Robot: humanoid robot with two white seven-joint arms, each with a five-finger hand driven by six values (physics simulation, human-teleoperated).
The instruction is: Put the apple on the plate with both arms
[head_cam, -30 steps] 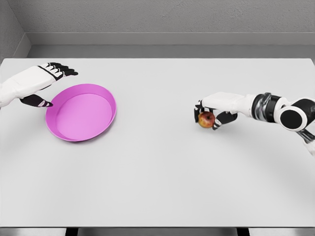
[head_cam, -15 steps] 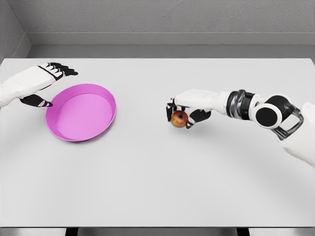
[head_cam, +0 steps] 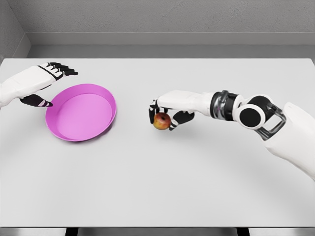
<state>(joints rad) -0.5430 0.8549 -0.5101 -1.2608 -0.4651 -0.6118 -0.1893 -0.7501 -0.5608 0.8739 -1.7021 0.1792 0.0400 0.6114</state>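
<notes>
A red-yellow apple [head_cam: 161,121] hangs just above the white table [head_cam: 162,182] near its middle, with my right hand [head_cam: 164,111] shut on it from above. To the left lies a pink plate [head_cam: 81,111], tilted slightly. My left hand [head_cam: 47,84] sits at the plate's far left rim, its thumb below and its fingers spread above the edge; I cannot tell whether it touches the rim. Roughly a hand's width of bare table separates the apple from the plate's right rim.
A grey wall [head_cam: 162,19] runs behind the table's far edge. The table's front edge crosses the bottom of the view.
My right hand has carried the apple leftward across the table, from the right side to near the middle. The left hand and the plate have not moved.
</notes>
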